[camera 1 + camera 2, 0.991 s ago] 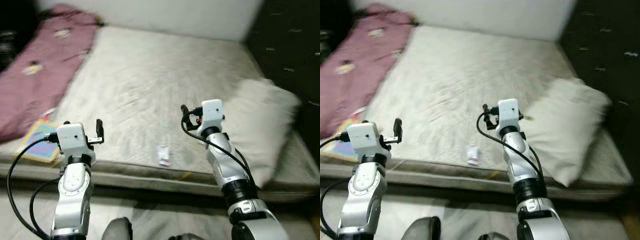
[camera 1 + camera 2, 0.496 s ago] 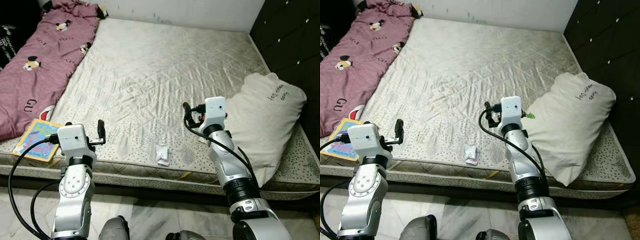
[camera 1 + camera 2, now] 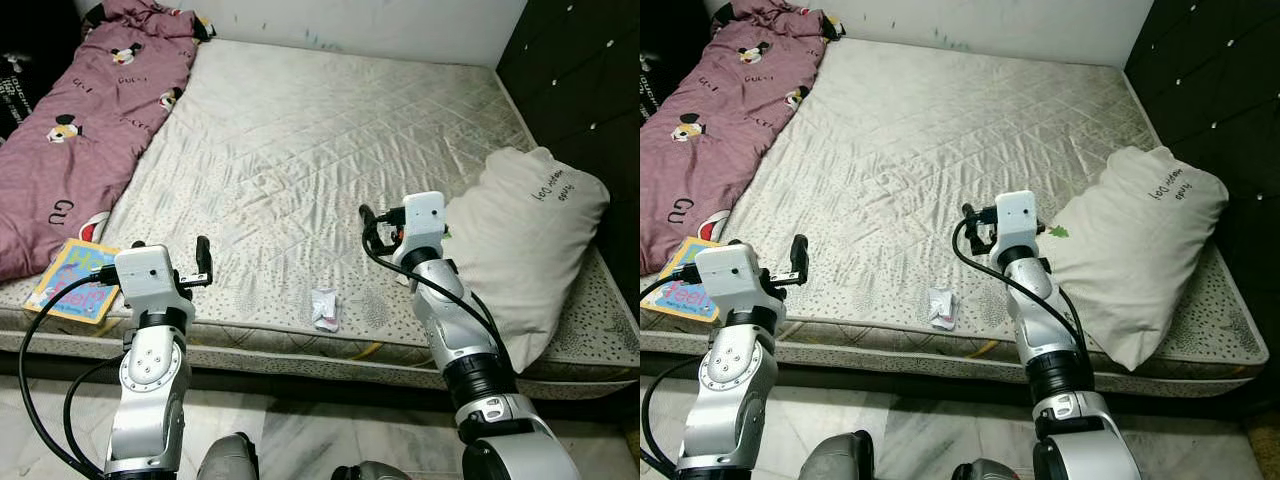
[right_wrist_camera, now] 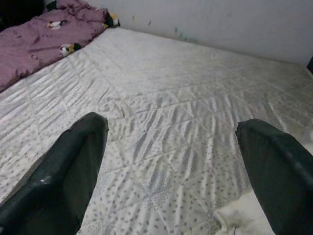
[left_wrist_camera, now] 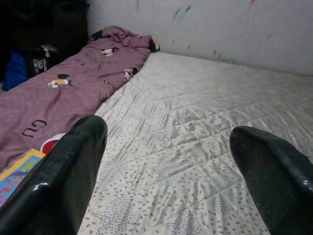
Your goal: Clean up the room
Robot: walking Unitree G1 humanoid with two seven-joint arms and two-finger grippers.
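A bare grey mattress (image 3: 330,130) lies before me. Near its front edge sits a small crumpled white wrapper (image 3: 325,307). A colourful book (image 3: 75,279) lies at the front left corner, beside a maroon blanket (image 3: 85,120) with cartoon prints. My left gripper (image 3: 203,258) hovers over the front edge, between the book and the wrapper. It is open, with nothing between its fingers (image 5: 73,166). My right gripper (image 3: 367,222) is held over the mattress just behind and to the right of the wrapper. It is also open and empty, with its fingers (image 4: 73,161) wide apart.
A white pillow (image 3: 525,235) with writing leans at the right side of the bed, with a small green scrap (image 3: 1058,232) at its edge. Dark padded panels (image 3: 580,80) rise on the right. A white wall runs behind the bed, and pale marble floor (image 3: 300,440) lies below.
The view was blurred a second ago and has steadied, shifting slightly. Both grippers stay open at about the same places. The wrapper, book and pillow have not moved.
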